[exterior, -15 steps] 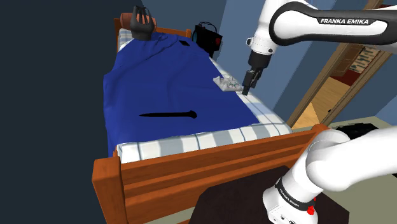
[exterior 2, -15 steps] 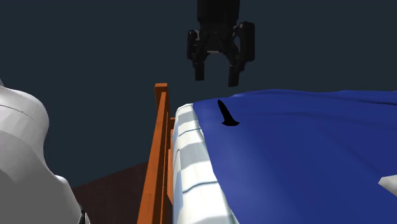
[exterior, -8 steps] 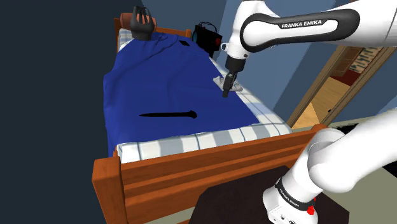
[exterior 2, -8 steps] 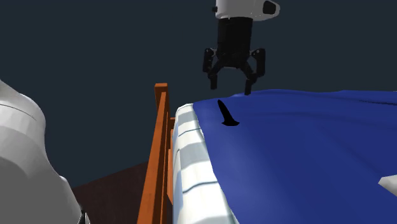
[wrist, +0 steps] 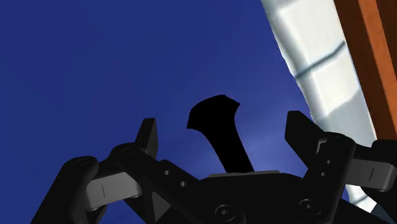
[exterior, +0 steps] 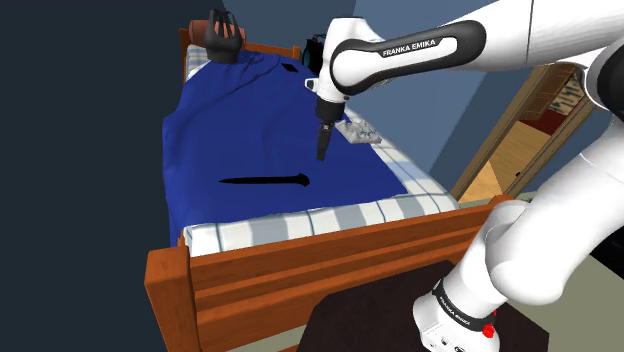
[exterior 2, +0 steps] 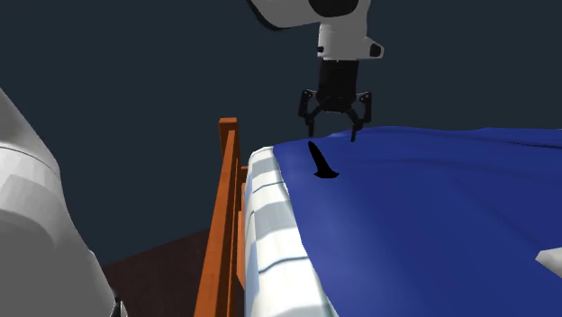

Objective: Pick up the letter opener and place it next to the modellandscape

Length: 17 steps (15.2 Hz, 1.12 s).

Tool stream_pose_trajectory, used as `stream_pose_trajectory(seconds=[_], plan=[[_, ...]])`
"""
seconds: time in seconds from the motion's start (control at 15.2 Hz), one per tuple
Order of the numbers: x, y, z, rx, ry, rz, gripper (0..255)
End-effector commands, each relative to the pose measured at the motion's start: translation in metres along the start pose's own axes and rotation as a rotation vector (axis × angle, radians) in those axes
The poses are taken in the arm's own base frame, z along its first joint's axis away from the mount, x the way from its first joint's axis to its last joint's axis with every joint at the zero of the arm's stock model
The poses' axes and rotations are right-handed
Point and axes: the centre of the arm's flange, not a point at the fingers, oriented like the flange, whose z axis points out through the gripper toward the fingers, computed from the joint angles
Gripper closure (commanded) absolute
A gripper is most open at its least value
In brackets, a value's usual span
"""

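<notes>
The letter opener [exterior: 265, 181], drawn plain black, lies flat on the blue blanket [exterior: 230, 120] of a bed, toward the foot end, with nothing touching it. The claw [exterior: 321, 153] hangs over the blanket pointing down, its two fingers spread wide and holding nothing. In the wrist view the claw [wrist: 222, 127] looks down on the letter opener [wrist: 219, 130], whose broad end and narrowing shaft show in the gap between the fingers without meeting either of them. In the second exterior view the claw [exterior 2: 330, 135] is above the letter opener [exterior 2: 320, 162], its fingertips close over the blanket [exterior 2: 432, 216]. In the shoulder view the claw is between the opener and the model landscape [exterior: 358, 131], a small pale grey piece at the blanket's edge on the view's right side of the bed, near the claw. Past the blanket's foot end a white mattress [exterior: 300, 222] with faint blue stripes shows, and below it stands the orange-brown wooden footboard [exterior: 290, 275]. At the far end a black bag [exterior: 221, 36] sits on the bed. The arm's dark stand [exterior: 390, 310] is at the shoulder view's lower right.
</notes>
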Motion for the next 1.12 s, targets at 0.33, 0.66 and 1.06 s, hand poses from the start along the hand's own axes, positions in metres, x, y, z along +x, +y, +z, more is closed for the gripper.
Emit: stream_pose_trajectory(seconds=[0.33,0.66,1.06], plan=[[0.081,-0.019,0.035,0.014,0.016,-0.231,0],[0.135,-0.043,0.06,0.024,0.026,-0.394,0],[0.139,-0.046,0.088,0.025,0.027,-0.407,0]])
